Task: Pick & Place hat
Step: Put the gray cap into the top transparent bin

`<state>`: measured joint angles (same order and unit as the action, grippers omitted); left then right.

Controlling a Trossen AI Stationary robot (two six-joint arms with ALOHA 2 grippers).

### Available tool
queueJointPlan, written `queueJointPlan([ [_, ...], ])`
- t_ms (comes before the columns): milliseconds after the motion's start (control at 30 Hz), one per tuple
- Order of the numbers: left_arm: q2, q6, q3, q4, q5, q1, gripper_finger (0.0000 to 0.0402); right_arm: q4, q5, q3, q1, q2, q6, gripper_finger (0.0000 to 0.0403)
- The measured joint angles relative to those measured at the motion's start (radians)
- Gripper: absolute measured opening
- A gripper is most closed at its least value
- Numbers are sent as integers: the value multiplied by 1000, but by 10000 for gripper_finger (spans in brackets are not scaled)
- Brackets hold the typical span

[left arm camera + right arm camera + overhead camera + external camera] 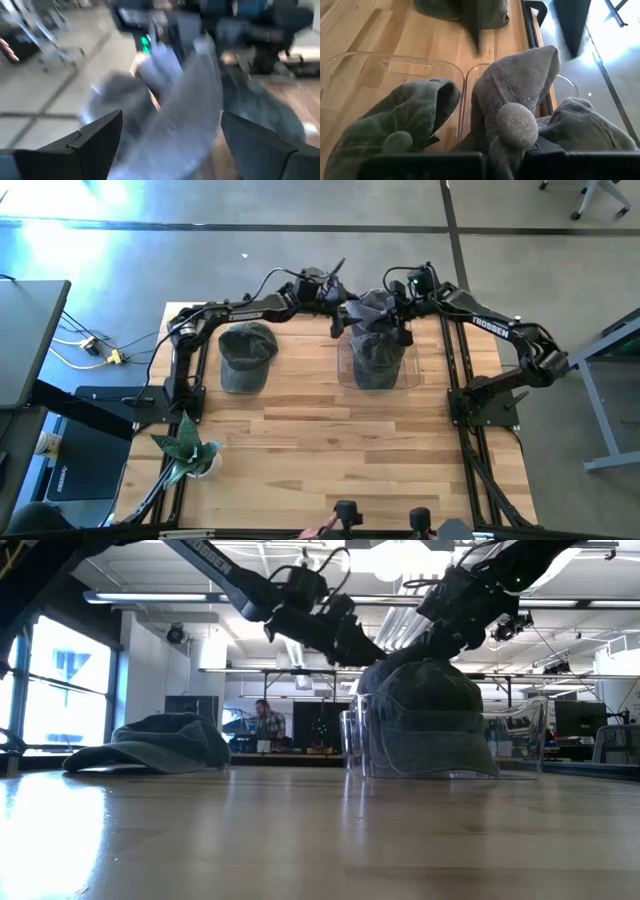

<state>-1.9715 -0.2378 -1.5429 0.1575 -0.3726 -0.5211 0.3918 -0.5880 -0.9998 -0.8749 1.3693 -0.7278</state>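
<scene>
— Pincer states first: what is the right pincer [392, 320] doing?
— It is clamping a grey hat [512, 107], bunched up between its fingers, and holding it just above the clear bin [410, 370] at the far side of the tabletop [330, 450].
— And the left pincer [340, 312]?
— Its fingers [75, 150] are standing wide apart with part of that grey hat between them, above the bin's left edge.
— Is anything sitting in the bin?
— A dark green hat [430, 725] is filling it, rising above the rim.
— Any other hat out?
— One more dark hat [246, 355] is lying flat on the tabletop, left of the bin and well apart from it. A small potted plant [190, 450] is standing near the left front edge.
</scene>
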Motion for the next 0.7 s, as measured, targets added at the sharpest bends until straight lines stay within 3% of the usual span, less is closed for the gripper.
queueJointPlan([
  [167, -34, -54, -23, 25, 22, 22, 336, -10, 2, 0, -2, 0, 35, 8],
  [267, -53, -66, -11, -43, 20, 26, 318, -11, 0, 0, -8, 0, 56, 12],
  [700, -41, -96, -15, -33, 51, 38, 171, -8, -3, 0, -9, 0, 125, 12],
])
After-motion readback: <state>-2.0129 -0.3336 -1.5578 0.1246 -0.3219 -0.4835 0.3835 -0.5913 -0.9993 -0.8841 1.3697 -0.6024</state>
